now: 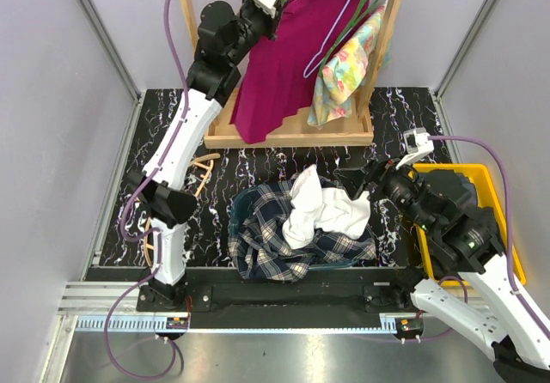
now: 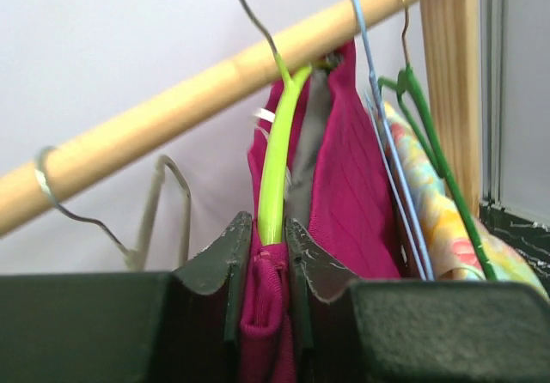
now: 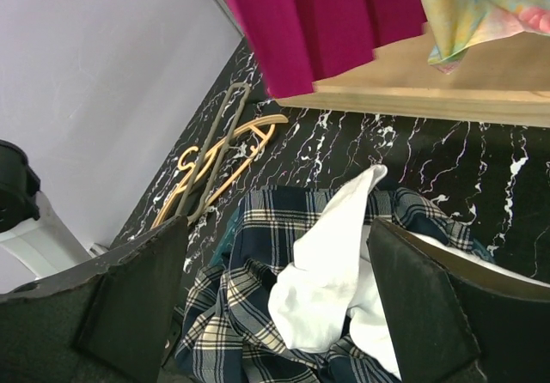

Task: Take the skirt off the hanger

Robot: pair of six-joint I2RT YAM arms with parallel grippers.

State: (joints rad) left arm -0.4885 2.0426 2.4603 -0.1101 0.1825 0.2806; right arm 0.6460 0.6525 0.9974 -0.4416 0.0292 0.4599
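Left fingers (image 2: 215,263) clamp magenta skirt (image 2: 344,203), right fingers (image 3: 129,306) gape over black marbled table (image 1: 258,164), pale walls (image 1: 51,100)

**No writing to be read**

I am finding no words, brands or numbers that can be read. A pale strip (image 1: 284,324) is running along the front rail (image 1: 94,295), showing fine tick marks like a ruler's, but any figures on it are too small to make out. A small white tag (image 2: 265,115) is sticking out beside the skirt (image 2: 344,203) near its top. It is blurred, and I cannot tell whether anything is printed on it.
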